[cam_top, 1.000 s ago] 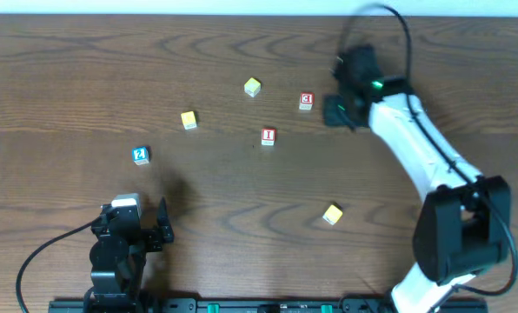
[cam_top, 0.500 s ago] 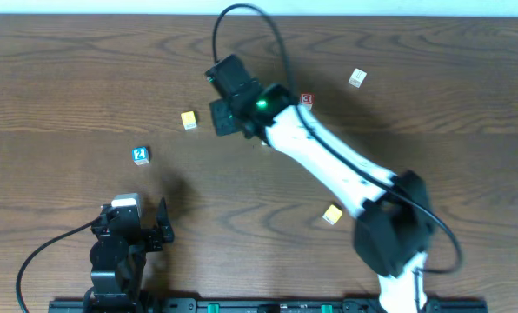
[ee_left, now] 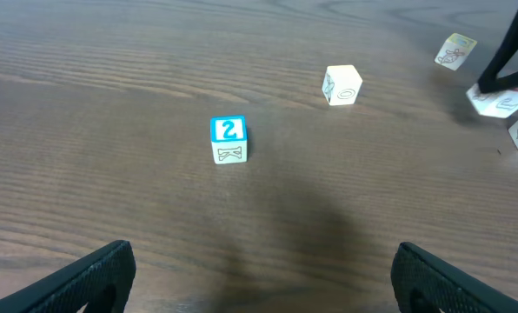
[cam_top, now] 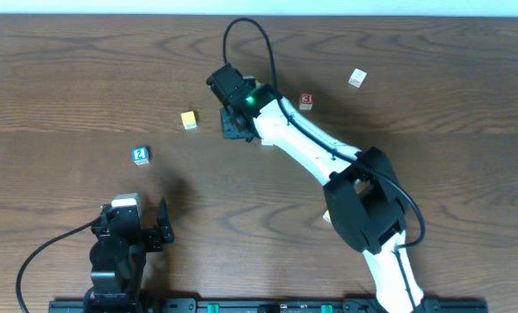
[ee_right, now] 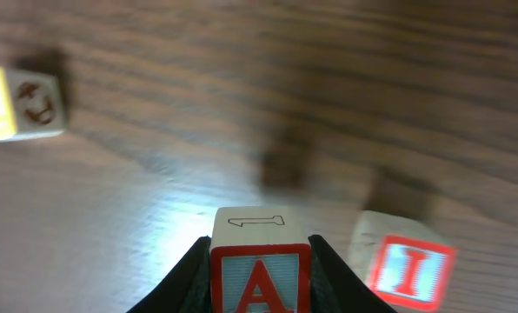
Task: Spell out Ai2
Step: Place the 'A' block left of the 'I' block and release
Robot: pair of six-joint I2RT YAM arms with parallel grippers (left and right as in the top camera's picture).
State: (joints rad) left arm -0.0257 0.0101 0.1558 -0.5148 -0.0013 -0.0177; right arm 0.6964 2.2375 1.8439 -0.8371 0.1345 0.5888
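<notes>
The A block [ee_right: 261,280] is being held squarely between the jaws of the right gripper [cam_top: 235,126], which are being closed on its two sides with the red letter facing the wrist camera. The arm is being stretched far across the table [cam_top: 59,69], and the block is being hung just beside the I block [ee_right: 405,271], apart from it; whether its underside is touching the wood cannot be told. The left gripper [cam_top: 159,230] is being rested at the near edge with its jaws spread wide and nothing between them, the blue 2 block [ee_left: 229,139] lying well ahead of it and a yellow block [cam_top: 189,120] lying beyond. By the look of it, the first letter of the word is being set in place. For a clean result, the A is best being lowered straight down until it is seated flat, with a narrow gap being left beside the I so that neither finger knocks it, the two faces being lined up in one row, and the jaws being opened only once the block is at rest.
</notes>
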